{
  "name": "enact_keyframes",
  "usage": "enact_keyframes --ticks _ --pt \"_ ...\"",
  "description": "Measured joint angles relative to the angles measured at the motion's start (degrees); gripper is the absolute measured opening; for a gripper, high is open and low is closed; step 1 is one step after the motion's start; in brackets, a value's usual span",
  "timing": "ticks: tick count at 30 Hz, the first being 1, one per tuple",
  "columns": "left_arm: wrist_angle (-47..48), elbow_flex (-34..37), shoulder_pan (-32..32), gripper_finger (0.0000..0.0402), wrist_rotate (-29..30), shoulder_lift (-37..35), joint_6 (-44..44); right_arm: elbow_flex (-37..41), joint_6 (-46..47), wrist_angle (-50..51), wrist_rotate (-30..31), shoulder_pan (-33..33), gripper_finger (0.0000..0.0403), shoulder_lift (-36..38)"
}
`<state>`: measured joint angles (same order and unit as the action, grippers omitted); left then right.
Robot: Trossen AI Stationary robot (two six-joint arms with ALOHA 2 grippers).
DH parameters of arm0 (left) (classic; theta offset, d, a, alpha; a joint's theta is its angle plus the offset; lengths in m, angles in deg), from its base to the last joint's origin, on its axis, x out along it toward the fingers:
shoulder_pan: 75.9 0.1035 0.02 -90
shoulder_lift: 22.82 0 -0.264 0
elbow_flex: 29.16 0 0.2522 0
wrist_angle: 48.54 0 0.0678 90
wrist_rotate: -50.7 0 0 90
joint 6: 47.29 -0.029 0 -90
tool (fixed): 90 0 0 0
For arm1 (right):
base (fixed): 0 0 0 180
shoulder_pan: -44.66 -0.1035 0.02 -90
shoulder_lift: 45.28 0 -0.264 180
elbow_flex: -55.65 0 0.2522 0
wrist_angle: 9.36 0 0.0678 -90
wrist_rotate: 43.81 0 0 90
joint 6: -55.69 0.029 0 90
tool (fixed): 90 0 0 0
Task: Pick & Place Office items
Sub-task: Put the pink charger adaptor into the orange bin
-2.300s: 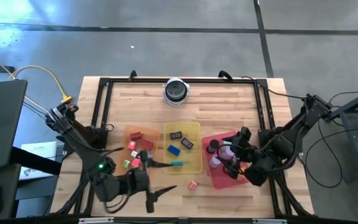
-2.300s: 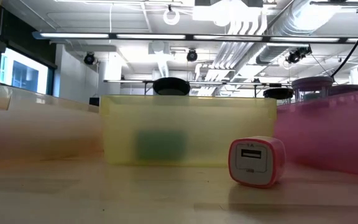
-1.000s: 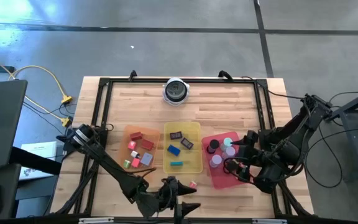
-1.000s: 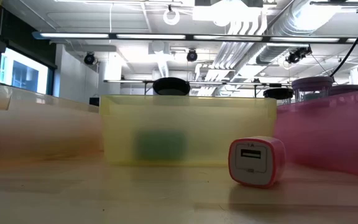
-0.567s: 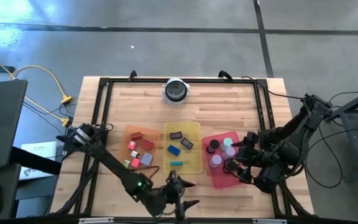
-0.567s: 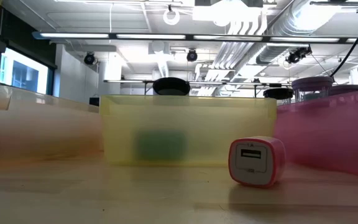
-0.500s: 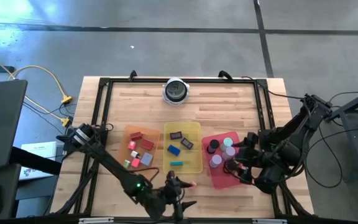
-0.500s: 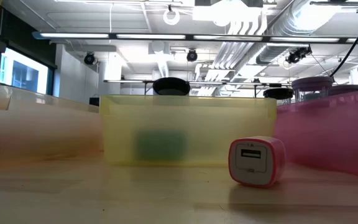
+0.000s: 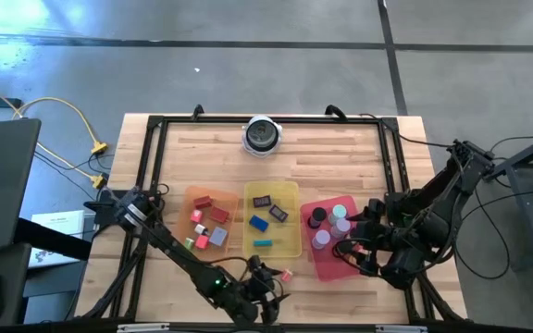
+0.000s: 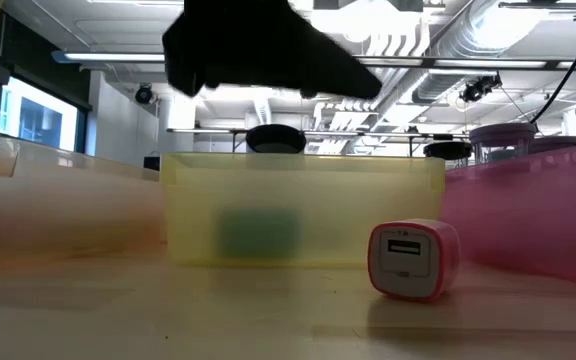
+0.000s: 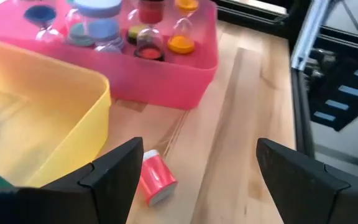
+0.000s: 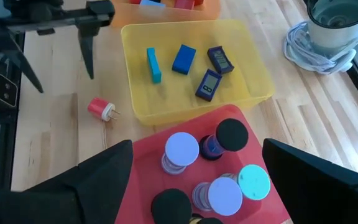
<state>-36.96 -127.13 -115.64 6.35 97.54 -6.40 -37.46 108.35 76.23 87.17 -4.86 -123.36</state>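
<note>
Hovering over the counter (image 9: 340, 139), the left hand (image 11: 194, 180) has its fingers wide apart, straddling the lone pink charger (image 11: 156, 179) just ahead, likely lining up a grasp. Beyond it sit three trays: orange (image 9: 189, 199), yellow (image 9: 291, 190), red (image 9: 308, 264), each already holding sorted pieces. The right hand (image 12: 191, 180), spread open, waits above the red tray's sand timers.

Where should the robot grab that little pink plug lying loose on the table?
Probably across the pink charger's rounded body, coming straight down. It lies on its side on bare wood, prongs pointing sideways, clear of the yellow tray. The open left gripper hangs nearly above it.
</note>
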Motion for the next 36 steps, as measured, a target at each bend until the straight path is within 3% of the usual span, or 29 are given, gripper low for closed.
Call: enact_keyframes --ticks 16,36 --pt "-0.7 0.0 1.9 0.0305 2.3 3.3 2.5 3.3 0.2 -0.5 -0.7 0.0 0.0348 0.0" --pt "0.9 0.0 3.7 0.0305 -2.1 3.2 3.9 3.5 -0.5 -0.2 -0.4 0.0 0.0348 0.0"
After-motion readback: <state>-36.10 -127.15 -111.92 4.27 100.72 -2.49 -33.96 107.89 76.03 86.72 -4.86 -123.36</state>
